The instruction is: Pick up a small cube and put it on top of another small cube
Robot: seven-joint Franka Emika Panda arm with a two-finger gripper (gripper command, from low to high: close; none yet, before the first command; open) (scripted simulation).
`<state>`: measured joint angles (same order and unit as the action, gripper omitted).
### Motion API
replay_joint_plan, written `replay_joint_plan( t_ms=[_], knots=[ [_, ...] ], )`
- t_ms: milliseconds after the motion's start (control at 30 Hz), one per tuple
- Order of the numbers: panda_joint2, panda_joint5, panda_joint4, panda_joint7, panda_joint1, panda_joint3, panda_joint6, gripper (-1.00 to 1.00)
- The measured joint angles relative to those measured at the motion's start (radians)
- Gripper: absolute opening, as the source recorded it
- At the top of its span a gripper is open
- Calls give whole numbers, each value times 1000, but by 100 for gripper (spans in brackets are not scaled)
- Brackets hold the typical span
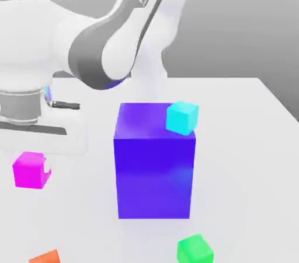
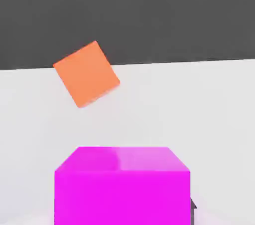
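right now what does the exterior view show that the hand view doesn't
Exterior view alone: the white Franka arm, the big blue-violet block with a small cyan cube at its top corner toward the exterior view's right, and a small green cube on the white table in front of the block.

Hand view alone: the dark backdrop beyond the table's far edge, and the full top face of the orange cube.

Both: the small glossy magenta cube, the orange cube, and the table.
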<state>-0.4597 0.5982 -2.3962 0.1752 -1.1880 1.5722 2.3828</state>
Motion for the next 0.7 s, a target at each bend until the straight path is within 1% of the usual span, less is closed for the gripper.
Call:
replay_joint_plan(
  t_ms=[300, 700],
  knots=[
    [-152, 147, 36, 436, -129, 51, -116, -100],
    [-329, 313, 72, 1045, -244, 47, -246, -100]
  ],
)
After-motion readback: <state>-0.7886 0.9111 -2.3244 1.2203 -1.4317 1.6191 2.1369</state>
